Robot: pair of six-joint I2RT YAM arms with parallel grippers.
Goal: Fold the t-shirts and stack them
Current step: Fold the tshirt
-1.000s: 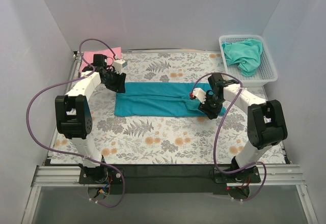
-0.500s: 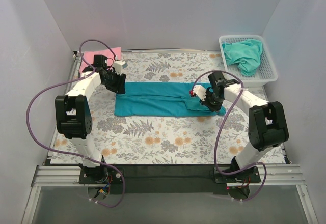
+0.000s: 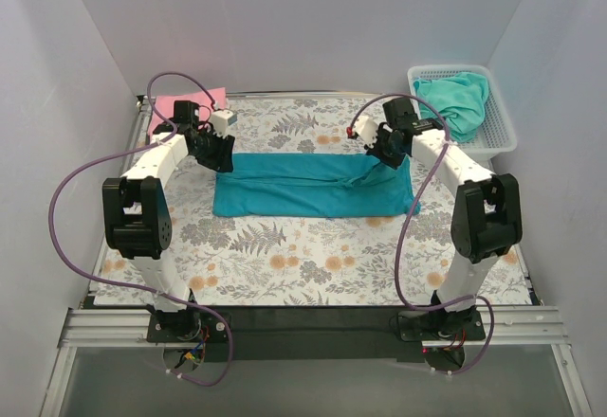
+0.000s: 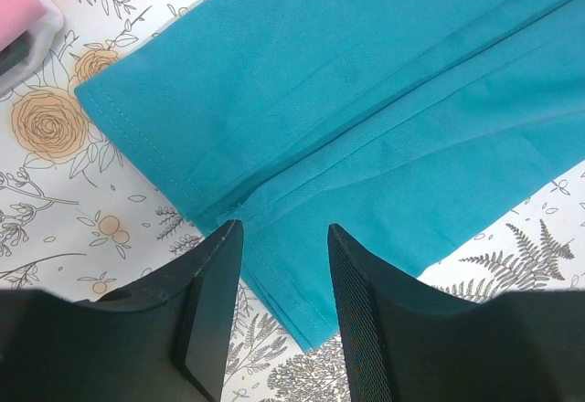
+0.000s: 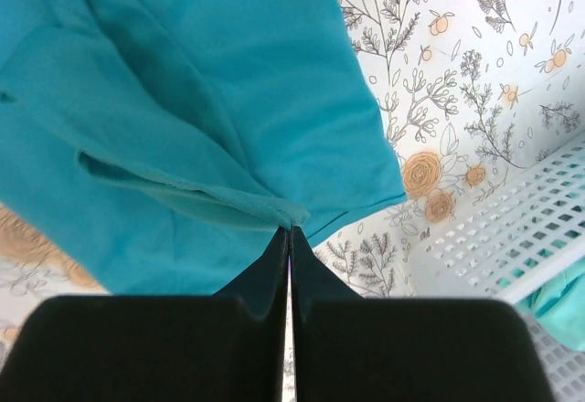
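The surface (image 3: 285, 256) has a grey cover with a flower print, between white walls. The teal t-shirt (image 3: 294, 185) lies across its middle as a long, narrow band, partly folded along its length. The pink t-shirt (image 3: 180, 102) waits at the far left corner, and the aqua t-shirt (image 3: 460, 99) is in the white basket (image 3: 503, 137) at the far right.

The right fingers (image 5: 291, 238) are closed tight on a pinch of cloth at the right end of the teal t-shirt and hold it a little raised. The left fingers (image 3: 221, 158) stand about half open over the left end, on both sides of a fold line, and seem to grip nothing.

I think the step is still the lengthwise fold. To do it well, the pinched cloth should travel low towards the far edge, with the edges kept in line, while the left end stays flat so that the band does not slide.
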